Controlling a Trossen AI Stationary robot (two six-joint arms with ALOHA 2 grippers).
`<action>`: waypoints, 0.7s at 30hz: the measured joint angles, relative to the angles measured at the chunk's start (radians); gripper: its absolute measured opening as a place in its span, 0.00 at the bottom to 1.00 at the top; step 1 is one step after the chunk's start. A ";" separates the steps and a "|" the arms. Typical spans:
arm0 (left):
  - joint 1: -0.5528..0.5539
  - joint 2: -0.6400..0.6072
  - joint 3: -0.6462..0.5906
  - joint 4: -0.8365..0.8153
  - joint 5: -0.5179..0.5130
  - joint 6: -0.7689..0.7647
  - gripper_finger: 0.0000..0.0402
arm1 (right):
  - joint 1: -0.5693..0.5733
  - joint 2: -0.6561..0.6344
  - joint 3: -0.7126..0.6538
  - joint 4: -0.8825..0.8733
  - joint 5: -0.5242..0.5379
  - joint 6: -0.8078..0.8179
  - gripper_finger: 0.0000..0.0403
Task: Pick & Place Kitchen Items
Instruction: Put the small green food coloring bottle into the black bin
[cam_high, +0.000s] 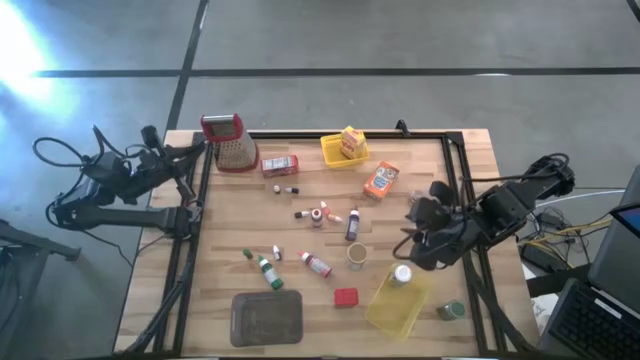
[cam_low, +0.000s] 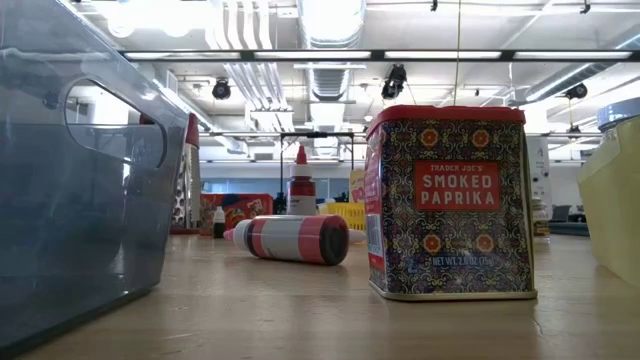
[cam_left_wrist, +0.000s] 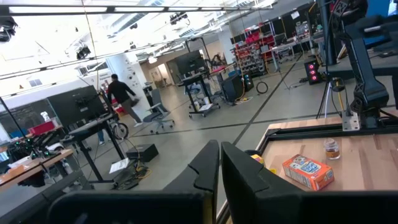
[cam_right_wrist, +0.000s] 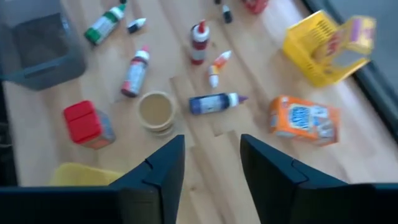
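Now your right gripper hangs over the table's right side with its jaws parted, grasping nothing. Just ahead of it lie a blue bottle and a tan jar; an orange box sits to one side, a red block to the other. Your left gripper is clenched empty over the table's left side.

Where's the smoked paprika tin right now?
In the high view the red paprika tin stands near the table's front edge, between the grey tray on its left and the yellow basket on its right.
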 joint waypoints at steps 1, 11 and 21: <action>0.000 0.000 0.000 0.000 0.000 0.000 0.06 | 0.000 0.000 0.000 -0.008 0.011 0.000 0.35; 0.000 0.000 0.000 0.000 0.000 0.000 0.06 | 0.000 -0.002 -0.021 -0.028 0.032 -0.001 0.23; 0.001 0.000 0.000 0.000 0.000 0.000 0.06 | 0.000 -0.002 -0.024 -0.119 0.032 0.056 0.13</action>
